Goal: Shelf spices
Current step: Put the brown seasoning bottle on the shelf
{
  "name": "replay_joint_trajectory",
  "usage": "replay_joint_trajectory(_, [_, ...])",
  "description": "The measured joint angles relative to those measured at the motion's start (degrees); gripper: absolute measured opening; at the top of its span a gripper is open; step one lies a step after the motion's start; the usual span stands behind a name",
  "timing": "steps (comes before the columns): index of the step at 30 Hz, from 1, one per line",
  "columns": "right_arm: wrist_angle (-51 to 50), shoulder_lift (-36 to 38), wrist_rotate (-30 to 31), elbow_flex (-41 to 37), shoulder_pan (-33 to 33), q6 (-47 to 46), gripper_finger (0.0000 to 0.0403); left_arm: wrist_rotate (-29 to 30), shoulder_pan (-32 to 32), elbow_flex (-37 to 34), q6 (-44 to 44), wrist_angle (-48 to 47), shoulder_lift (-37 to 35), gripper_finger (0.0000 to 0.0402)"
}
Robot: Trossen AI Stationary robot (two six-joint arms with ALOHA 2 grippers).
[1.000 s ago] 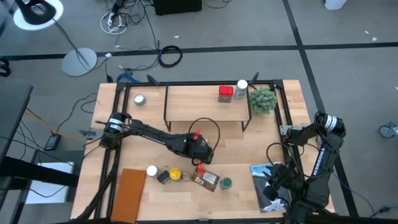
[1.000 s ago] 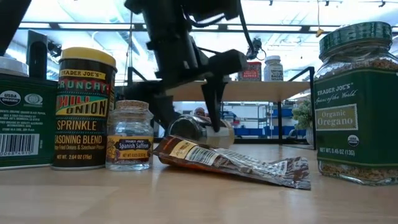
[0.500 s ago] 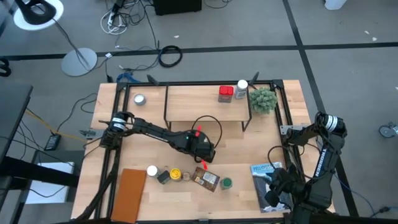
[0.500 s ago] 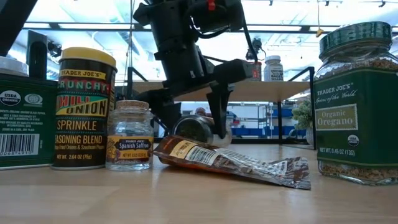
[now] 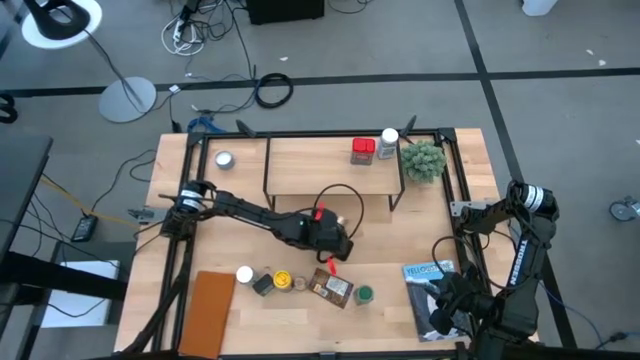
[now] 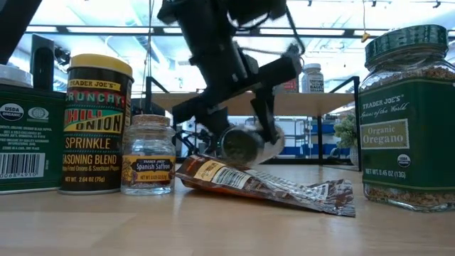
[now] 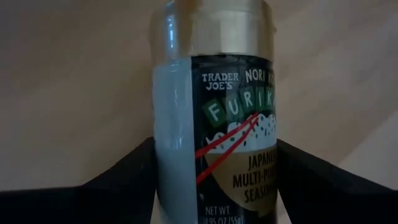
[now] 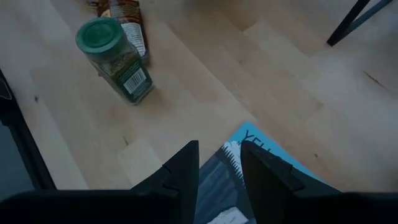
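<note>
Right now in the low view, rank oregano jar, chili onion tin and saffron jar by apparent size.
1. Oregano jar, though it may simply stand nearest the camera.
2. Chili onion tin.
3. Saffron jar, clearly smallest.

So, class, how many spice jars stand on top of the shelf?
2: a red-topped jar and a white-topped jar, side by side near the shelf's right end.

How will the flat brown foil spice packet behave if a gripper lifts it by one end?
The flat brown foil spice packet looks thin and crinkled, so it would probably sag. Its glossy film may slip between fingers. Lying flat on the table, it shouldn't roll.
</note>
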State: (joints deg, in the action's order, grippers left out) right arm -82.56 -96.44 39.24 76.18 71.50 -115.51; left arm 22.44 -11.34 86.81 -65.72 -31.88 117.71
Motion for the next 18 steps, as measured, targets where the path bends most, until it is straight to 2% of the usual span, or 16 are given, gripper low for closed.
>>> replay_joint_trajectory(7, [0.2,0.0,0.0,0.0,0.0,0.0,0.0118,8.9,-4.1,4.9,7.5,8.2,0.0,0.0260])
replay_joint_trajectory(11, [0.2,0.0,0.1,0.0,0.0,1.6,0.0118,16.2,-5.8,9.6,14.0,7.8,0.0,0.0260])
replay_joint_trajectory(14, [0.0,0.0,0.2,0.0,0.0,1.7,0.0118,25.2,-6.5,13.5,20.9,8.4,0.0,0.0260])
replay_joint_trajectory(18, [0.0,0.0,0.2,0.0,0.0,3.0,0.0118,42.7,-6.8,15.4,31.9,8.6,0.0,0.0260])
